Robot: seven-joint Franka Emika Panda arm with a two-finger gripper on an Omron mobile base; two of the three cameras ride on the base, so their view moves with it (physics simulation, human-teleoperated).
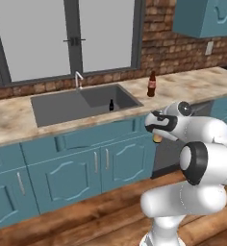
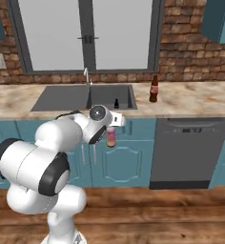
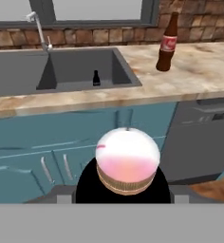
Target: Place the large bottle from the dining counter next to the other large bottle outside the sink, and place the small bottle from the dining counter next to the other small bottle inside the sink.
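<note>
End effector [image 2: 111, 127] grasps the pink-yellow bottle [image 2: 111, 137] mid-frame, short of the red-labelled bottle [image 2: 154, 89] upper right; 2 placements remain.

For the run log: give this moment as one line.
gripper: shut on pink-yellow bottle | red-labelled bottle: on counter right of sink | small bottle: in sink

A home kitchen is showing here: a dark grey rectangular sink [image 1: 62, 106] with a curved chrome faucet [image 1: 78, 79] is sitting in a beige marbled stone counter [image 1: 192, 84] over teal cabinets [image 1: 67, 173], a grey dishwasher [image 2: 188, 152] standing alongside.
</note>
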